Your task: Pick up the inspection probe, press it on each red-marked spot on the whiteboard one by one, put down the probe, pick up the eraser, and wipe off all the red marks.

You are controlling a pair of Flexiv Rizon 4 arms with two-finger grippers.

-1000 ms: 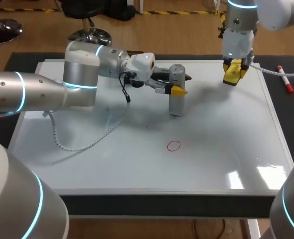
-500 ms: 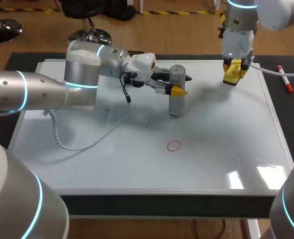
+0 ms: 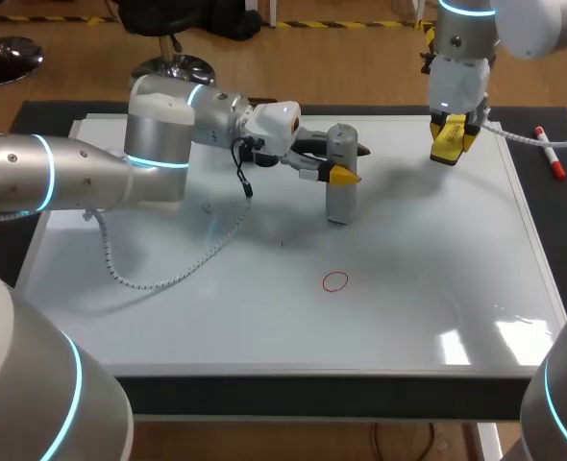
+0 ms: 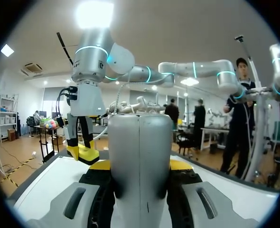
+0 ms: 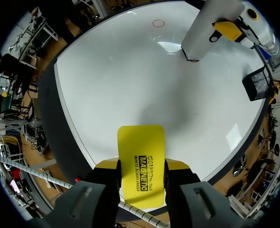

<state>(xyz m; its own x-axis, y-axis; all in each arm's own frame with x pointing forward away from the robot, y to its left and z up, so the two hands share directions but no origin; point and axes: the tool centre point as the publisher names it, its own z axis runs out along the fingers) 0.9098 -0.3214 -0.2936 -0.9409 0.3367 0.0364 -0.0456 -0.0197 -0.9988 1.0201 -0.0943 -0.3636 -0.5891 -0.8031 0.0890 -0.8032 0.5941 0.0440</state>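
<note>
Probe (image 3: 338,200) one, eraser (image 5: 141,166) one.

The right gripper (image 5: 141,165) clamps the yellow eraser (image 5: 141,142) by its two long sides, the eraser hanging straight down over the whiteboard (image 5: 107,80). Far ahead, the grey inspection probe (image 5: 204,31) stands with its foot on a red mark (image 5: 192,60), and the left gripper (image 5: 225,29) has a yellow tip against its side. A red circle (image 5: 158,23) lies apart from it, farther across the board.

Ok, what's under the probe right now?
The whiteboard, with a sliver of red mark peeking out at the base of the probe; the rest is covered. Another red circle lies apart.
</note>
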